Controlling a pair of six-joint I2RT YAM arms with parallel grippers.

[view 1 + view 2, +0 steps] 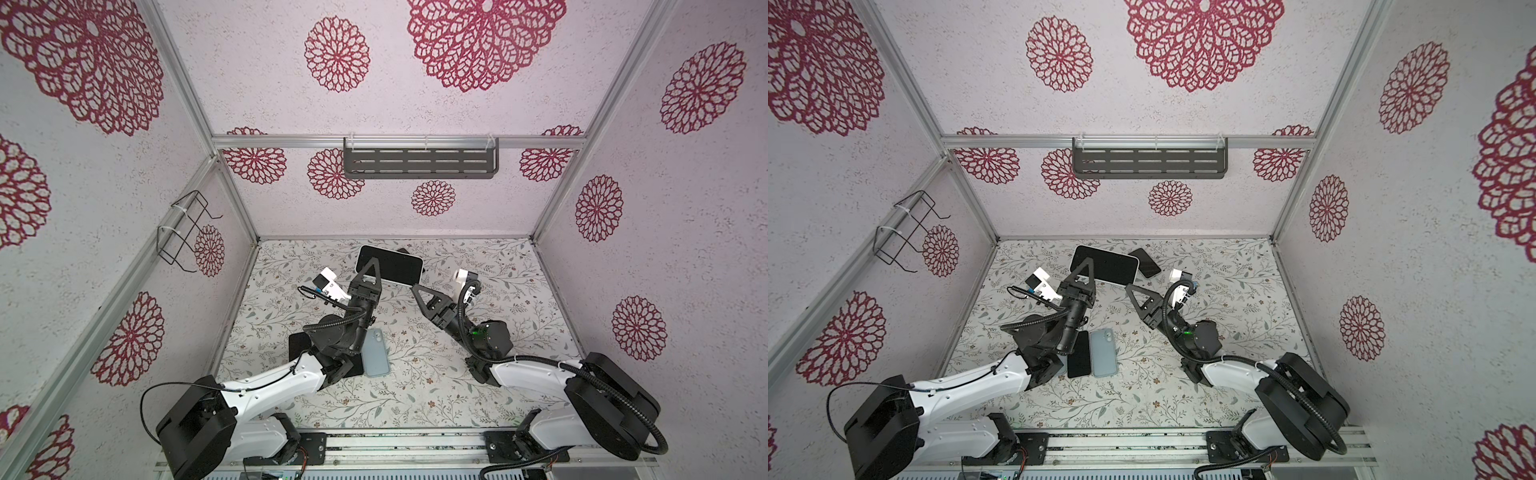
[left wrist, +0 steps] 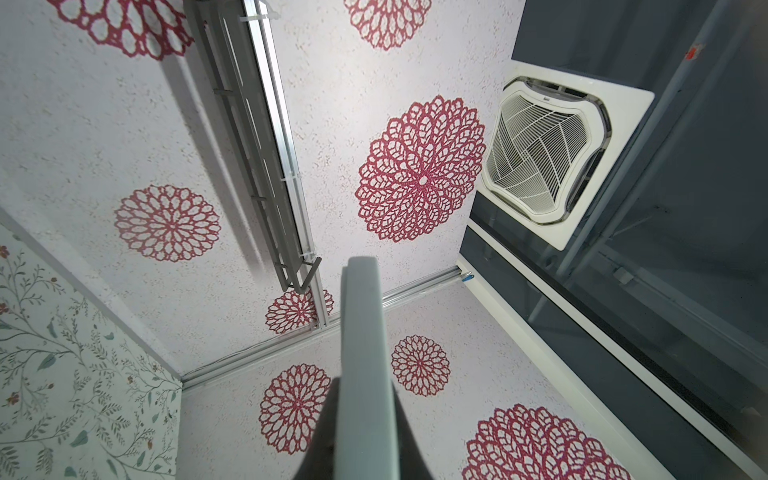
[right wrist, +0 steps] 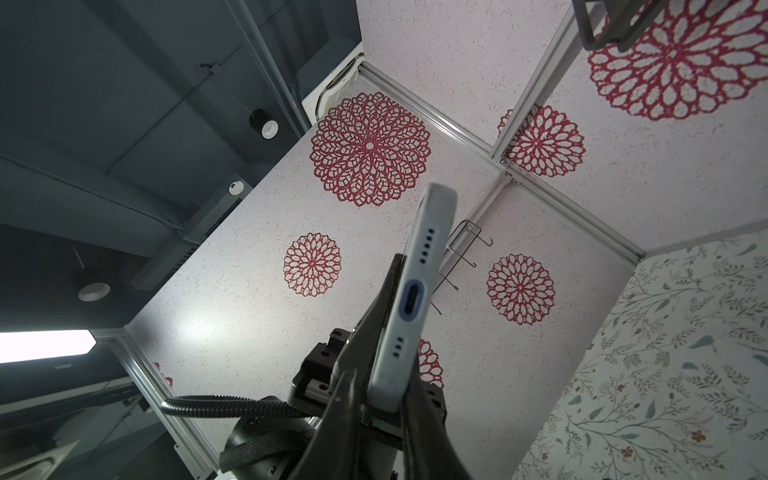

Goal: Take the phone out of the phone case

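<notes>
Phone (image 1: 395, 266) is held up over the far middle of the table (image 1: 415, 395), long axis roughly across the scene, dark screen facing the cameras in both top views; it is still seated in the phone case (image 3: 409, 291), whose pale blue rim wraps the edge all round.

Left gripper (image 1: 372, 266): pressed together on the phone near its left end; one finger crosses the screen in both top views; in the left wrist view the grey-blue edge runs up between the two dark fingers (image 2: 324, 428) with no gap showing.

Right gripper (image 1: 415, 286): at the phone's right, near corner; in the right wrist view the port end of the case sits between the dark fingers (image 3: 365, 340), which flank it loosely on both sides; I read this as still closing on the cased phone, not yet pinching it. The charging port and the speaker holes are visible there.

Also on the table:
- blue-grey item (image 1: 1102, 352), phone-shaped with a camera cutout at its far end, lies flat near the left arm; I cannot tell whether it is a case or a handset;
- black handset (image 1: 1079, 355) lies just beside it on the left, partly under the left arm;
- second black handset (image 1: 1144, 262) lies flat at the far side, partly behind the raised phone.
</notes>
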